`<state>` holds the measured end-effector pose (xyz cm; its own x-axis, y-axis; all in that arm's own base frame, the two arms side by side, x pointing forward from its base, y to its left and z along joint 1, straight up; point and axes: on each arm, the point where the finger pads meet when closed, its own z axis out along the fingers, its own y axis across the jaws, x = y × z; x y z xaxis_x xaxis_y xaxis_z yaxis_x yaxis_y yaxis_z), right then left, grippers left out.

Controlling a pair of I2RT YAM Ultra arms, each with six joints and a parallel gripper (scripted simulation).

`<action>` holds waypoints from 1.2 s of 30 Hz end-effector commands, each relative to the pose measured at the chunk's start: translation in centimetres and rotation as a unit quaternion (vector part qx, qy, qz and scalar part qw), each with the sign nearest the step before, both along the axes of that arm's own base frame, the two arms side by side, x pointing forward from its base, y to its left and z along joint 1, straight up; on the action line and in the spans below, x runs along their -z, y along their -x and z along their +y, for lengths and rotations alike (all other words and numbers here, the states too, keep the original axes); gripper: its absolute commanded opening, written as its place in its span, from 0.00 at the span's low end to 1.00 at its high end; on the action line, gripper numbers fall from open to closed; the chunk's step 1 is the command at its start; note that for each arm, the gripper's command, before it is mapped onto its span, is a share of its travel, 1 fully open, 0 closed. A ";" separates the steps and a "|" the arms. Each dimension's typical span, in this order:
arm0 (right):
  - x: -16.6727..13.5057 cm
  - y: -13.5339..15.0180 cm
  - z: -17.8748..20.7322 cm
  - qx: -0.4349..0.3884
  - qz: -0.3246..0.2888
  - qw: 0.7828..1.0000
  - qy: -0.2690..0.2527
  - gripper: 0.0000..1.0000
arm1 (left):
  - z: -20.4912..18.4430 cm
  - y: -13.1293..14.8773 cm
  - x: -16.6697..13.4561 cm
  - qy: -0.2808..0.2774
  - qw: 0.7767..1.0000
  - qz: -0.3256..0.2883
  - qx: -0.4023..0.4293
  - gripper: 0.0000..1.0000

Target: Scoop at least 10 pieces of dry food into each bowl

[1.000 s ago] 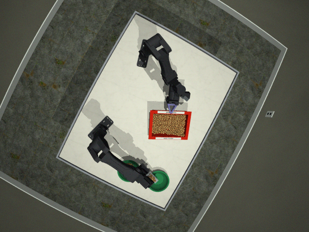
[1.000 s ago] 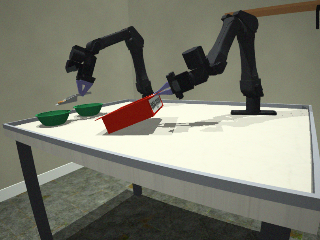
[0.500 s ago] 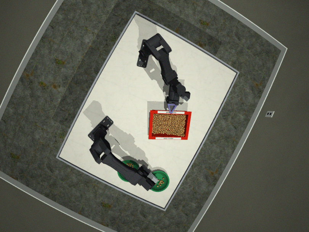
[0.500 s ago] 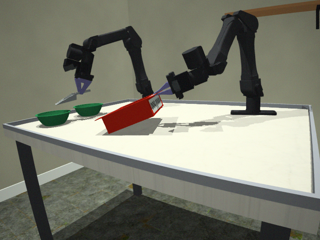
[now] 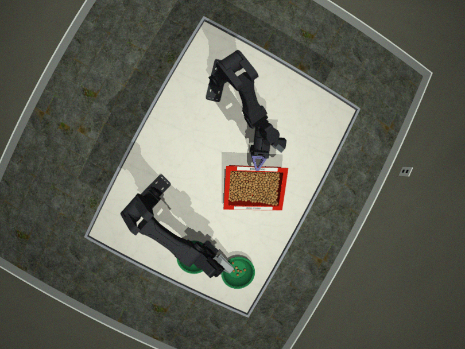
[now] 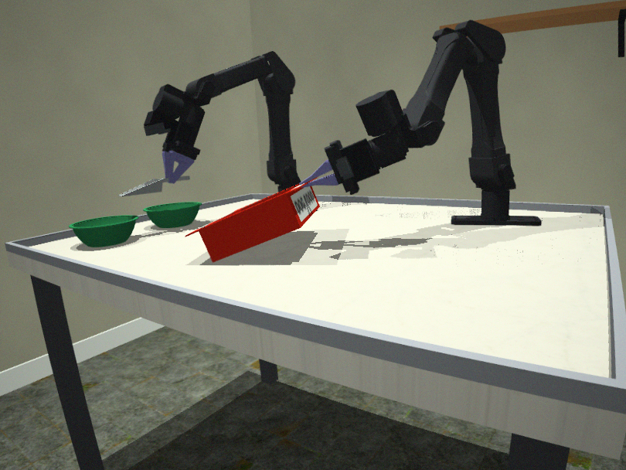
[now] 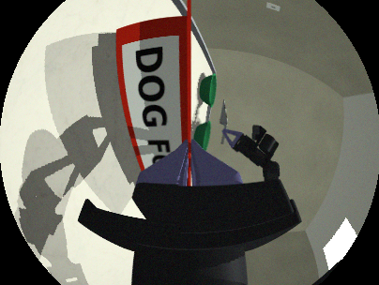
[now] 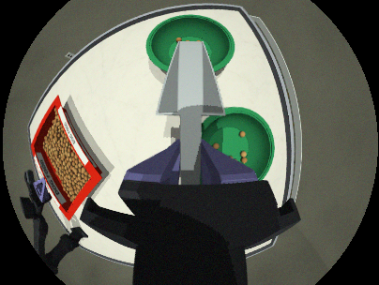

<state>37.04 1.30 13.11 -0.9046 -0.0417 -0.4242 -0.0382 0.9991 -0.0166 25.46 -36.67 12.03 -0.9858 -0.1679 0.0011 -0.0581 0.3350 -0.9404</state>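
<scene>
Pinching grey wedge-shaped scoop (image 5: 225,264) (image 6: 146,187) (image 7: 223,112) (image 8: 190,80) in my right hand (image 5: 217,259) (image 6: 171,179) (image 7: 222,130) (image 8: 190,152), tilted red box (image 5: 227,187) (image 6: 253,219) (image 7: 152,28) (image 8: 90,184) in my left hand (image 5: 257,169) (image 6: 303,183) (image 7: 189,144) (image 8: 45,179); green bowls (image 5: 245,279) (image 5: 189,268) (image 6: 103,233) (image 6: 172,216) (image 7: 207,89) (image 7: 203,136) (image 8: 189,25) (image 8: 263,141) hold food, setting-down remains.
</scene>
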 end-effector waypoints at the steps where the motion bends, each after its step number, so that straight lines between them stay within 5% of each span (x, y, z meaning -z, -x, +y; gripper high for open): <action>1: -2.2 -1.8 0.1 -0.001 -0.070 0.998 0.000 0.00 | -0.9 -1.6 -5.3 0.048 0.996 -0.071 -0.004 0.00; 30: -3.6 -2.8 0.1 0.000 -0.095 0.995 -0.001 0.00 | -0.5 -2.3 -5.0 0.044 0.997 -0.069 -0.007 0.00; 32: -3.6 -2.8 0.1 0.000 -0.095 0.995 -0.001 0.00 | -0.5 -2.6 -2.4 0.027 0.998 -0.048 -0.009 0.00; 36: -3.6 -2.8 0.1 0.000 -0.095 0.995 -0.001 0.00 | -0.5 -2.6 -2.4 0.032 0.998 -0.050 -0.008 0.00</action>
